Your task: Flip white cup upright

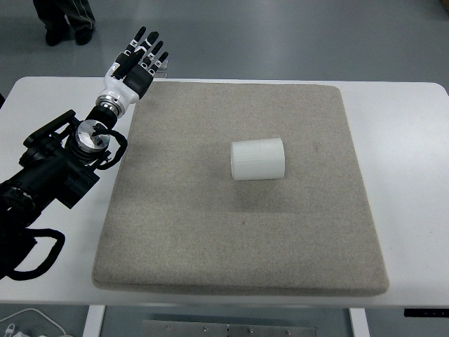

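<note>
The left hand [138, 60], a black-fingered robot hand with a white palm shell on a black arm with a silver wrist joint, reaches in from the left edge and hovers over the far left corner of the square beige felt mat [175, 232]; its fingers are stretched out straight and slightly fanned, holding nothing, their tips pointing away from the robot past the far edge of the white rectangular table [407, 175]; the mat lies flat on that table and covers most of it.

The ribbed white cylindrical cup [257, 159] lies on its side on the mat, well apart from the hand, nearer the robot than the fingertips and off to the hand's right, roughly at the mat's middle; its long axis runs left to right, and which end is the open mouth cannot be told from this view; nothing touches it.

Beyond the hand, on the grey floor past the table's far edge, a person's dark shoes and trouser legs [68, 21] stand at the top left; a small grey object just behind the fingers is too hidden to identify.
</note>
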